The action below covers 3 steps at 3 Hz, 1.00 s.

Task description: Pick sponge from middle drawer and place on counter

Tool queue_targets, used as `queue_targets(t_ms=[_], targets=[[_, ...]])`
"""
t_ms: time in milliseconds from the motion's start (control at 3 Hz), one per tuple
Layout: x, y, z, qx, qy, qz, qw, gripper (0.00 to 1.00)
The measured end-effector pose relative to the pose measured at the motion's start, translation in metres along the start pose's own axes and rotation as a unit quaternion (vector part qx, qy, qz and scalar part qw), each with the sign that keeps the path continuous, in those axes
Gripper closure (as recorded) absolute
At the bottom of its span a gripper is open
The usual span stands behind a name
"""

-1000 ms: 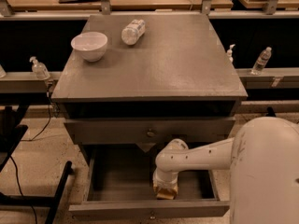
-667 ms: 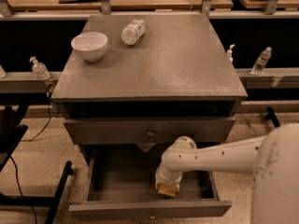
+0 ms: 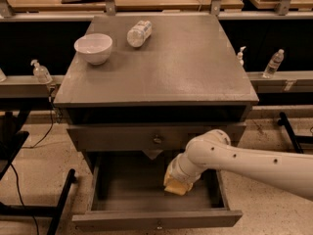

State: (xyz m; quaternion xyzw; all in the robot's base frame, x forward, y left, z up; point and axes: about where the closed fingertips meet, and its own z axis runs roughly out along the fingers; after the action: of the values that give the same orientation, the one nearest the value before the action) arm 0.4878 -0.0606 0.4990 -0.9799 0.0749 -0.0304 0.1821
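Note:
The middle drawer (image 3: 156, 218) is pulled open below the counter (image 3: 171, 72). My white arm reaches in from the right, and my gripper (image 3: 177, 184) is inside the drawer's right half, a little above its floor. The yellow sponge (image 3: 175, 187) sits at the gripper's tip and hangs with it, so the gripper is shut on the sponge. The wrist hides the upper part of the sponge.
A white bowl (image 3: 94, 48) and a lying plastic bottle (image 3: 139, 33) are at the counter's back left. The shut drawer front with a round knob (image 3: 157, 139) is just above the gripper. Small bottles (image 3: 273, 62) stand on side ledges. Black stand legs (image 3: 58, 199) lie at the left.
My gripper has risen from the drawer floor with the yellow sponge at its tip. The arm has shifted and now stretches in from further right.

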Motion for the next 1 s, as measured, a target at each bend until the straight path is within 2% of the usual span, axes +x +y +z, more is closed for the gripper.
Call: queue_targets(t_ms=[333,667,1000], targets=[[-0.006,-0.017,-0.061,0.066,-0.016,-0.004,0.9977,1.00],[-0.005,-0.034,-0.128,0.116,-0.032,-0.006,0.9927,1.00],[-0.007,-0.052,-0.176,0.131,-0.033,-0.015,0.9907,1.00]])
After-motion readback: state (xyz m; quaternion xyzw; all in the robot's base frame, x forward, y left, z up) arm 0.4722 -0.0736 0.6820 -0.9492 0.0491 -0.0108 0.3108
